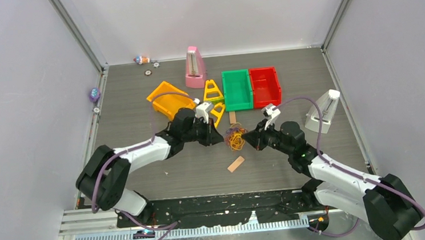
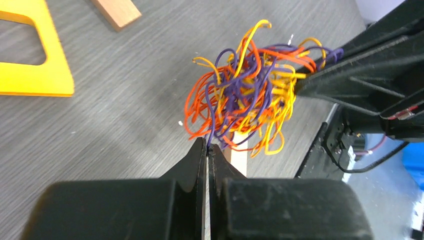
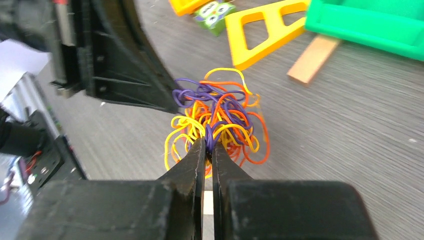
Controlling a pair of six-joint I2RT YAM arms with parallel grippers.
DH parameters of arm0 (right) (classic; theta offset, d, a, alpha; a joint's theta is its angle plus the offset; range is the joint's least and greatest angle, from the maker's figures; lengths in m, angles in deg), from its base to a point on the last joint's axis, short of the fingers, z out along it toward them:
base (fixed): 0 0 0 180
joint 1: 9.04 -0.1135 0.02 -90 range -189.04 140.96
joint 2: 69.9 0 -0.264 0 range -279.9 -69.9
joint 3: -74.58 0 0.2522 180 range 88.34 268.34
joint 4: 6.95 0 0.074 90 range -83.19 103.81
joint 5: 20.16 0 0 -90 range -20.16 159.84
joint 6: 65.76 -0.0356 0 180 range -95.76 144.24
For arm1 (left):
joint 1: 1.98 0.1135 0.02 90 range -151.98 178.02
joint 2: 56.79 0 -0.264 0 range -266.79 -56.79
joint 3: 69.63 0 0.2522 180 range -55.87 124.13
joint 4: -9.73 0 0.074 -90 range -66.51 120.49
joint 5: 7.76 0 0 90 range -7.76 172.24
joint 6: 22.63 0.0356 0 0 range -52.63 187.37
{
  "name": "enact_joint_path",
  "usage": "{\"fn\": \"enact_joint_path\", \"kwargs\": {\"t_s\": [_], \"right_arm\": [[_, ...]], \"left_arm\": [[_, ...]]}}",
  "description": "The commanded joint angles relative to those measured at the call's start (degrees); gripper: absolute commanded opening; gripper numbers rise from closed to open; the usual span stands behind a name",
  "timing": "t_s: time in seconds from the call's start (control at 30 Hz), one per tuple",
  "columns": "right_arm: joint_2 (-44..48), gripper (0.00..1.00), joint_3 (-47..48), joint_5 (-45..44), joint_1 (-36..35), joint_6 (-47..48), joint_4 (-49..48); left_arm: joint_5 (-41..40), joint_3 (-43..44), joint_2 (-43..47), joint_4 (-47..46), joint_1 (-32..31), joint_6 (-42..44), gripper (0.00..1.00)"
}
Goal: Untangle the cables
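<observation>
— Where are the cables?
— The cables (image 1: 235, 136) form one tight ball of yellow, orange-red and dark purple strands at the middle of the table (image 1: 192, 179), between the two arms. Whether the ball rests on the surface or hangs just above it cannot be told.
— What has hold of it?
— Both arms do. The left gripper (image 2: 207, 146) is at the ball's left side, its fingers pressed together with a purple strand pinched at the tips. The right gripper (image 3: 209, 145) meets the ball from the opposite side, likewise closed, with purple and yellow strands caught between its tips.
— And around it?
— A wooden block (image 1: 236, 164) lies near the ball on the side toward the arm bases, and a second wooden block (image 1: 233, 117) lies just beyond the ball. Farther back are two yellow triangle frames (image 1: 213, 100), an orange bin (image 1: 170, 102), a green bin (image 1: 235, 73) touching a red bin (image 1: 263, 70), and a pink metronome (image 1: 195, 68). A white metronome (image 1: 322, 113) stands well apart on the right.
</observation>
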Motion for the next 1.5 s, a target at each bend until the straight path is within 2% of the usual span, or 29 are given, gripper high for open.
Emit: {"fn": "enact_joint_path", "kwargs": {"t_s": [0.0,0.1,0.17,0.27,0.4,0.53,0.6,0.73,0.8,0.97,1.1,1.2,1.27,1.3,1.33,1.37,1.4,1.43,1.47], "right_arm": [[3.7,0.05,2.3,-14.7,-0.2,0.6,5.4],[5.7,0.05,2.9,-29.1,-0.2,-0.7,10.9],[6.5,0.05,3.1,-34.9,-0.1,-2.0,13.7],[6.9,0.05,3.0,-37.6,-0.1,-2.9,14.8],[6.3,0.05,4.2,-43.5,-0.1,-5.3,18.4],[7.2,0.05,4.5,-51.5,-0.2,-8.9,21.8],[8.3,0.05,4.0,-54.1,-0.1,-10.4,22.6],[12.8,0.05,3.1,-63.5,-0.1,-16.5,27.6],[15.4,0.05,2.2,-67.3,-0.1,-19.7,29.9],[21.3,0.05,-0.9,-70.6,0.0,-22.8,30.7],[24.6,0.05,-1.2,-73.2,-0.1,-24.4,33.5],[26.4,0.05,-1.9,-72.9,0.0,-24.3,32.7],[26.5,0.05,-2.9,-70.3,0.0,-21.8,29.3],[26.4,0.05,-3.2,-66.4,0.0,-18.4,27.6],[26.0,0.05,-3.9,-63.5,-0.1,-15.9,22.6],[25.3,0.05,-4.2,-56.8,0.0,-10.8,20.2],[24.9,0.05,-4.6,-53.5,0.0,-8.8,16.4],[24.0,0.05,-4.7,-47.5,0.0,-5.7,15.0],[23.6,0.05,-4.7,-45.0,0.0,-3.8,13.0]], "left_arm": [[-9.6,-2.5,6.5,0.2,1.4,1.6,0.00],[-17.0,-5.2,10.2,1.9,3.5,0.5,0.00],[-20.8,-7.9,13.6,1.0,4.8,0.0,0.00],[-29.0,-10.9,18.6,1.7,5.0,-0.6,0.00],[-49.1,-13.1,24.8,8.4,5.2,-4.5,0.00],[-59.3,-16.3,31.9,10.7,5.1,-6.9,0.00],[-67.1,-17.2,34.5,14.5,5.2,-10.9,0.00],[-84.5,-16.5,37.9,30.6,5.1,-28.7,0.00],[-87.4,-15.9,38.6,33.9,5.1,-31.4,0.00],[-89.0,-14.5,37.1,35.9,5.2,-31.7,0.00],[-95.2,-11.0,35.9,48.9,5.1,-41.3,0.00],[-93.7,-11.0,35.3,45.9,5.1,-38.7,0.00],[-88.4,-11.5,34.9,35.7,5.1,-26.1,0.00],[-81.7,-12.0,34.7,28.2,5.0,-14.9,0.00],[-71.2,-13.2,34.8,19.4,5.1,-4.0,0.00],[-59.1,-14.9,35.1,11.7,4.9,3.1,0.00],[-50.9,-16.9,35.5,5.9,4.5,5.5,0.07],[-44.3,-19.7,36.3,-1.0,4.1,7.0,0.25],[-37.6,-22.3,37.0,-6.6,3.8,8.0,0.47]]}}
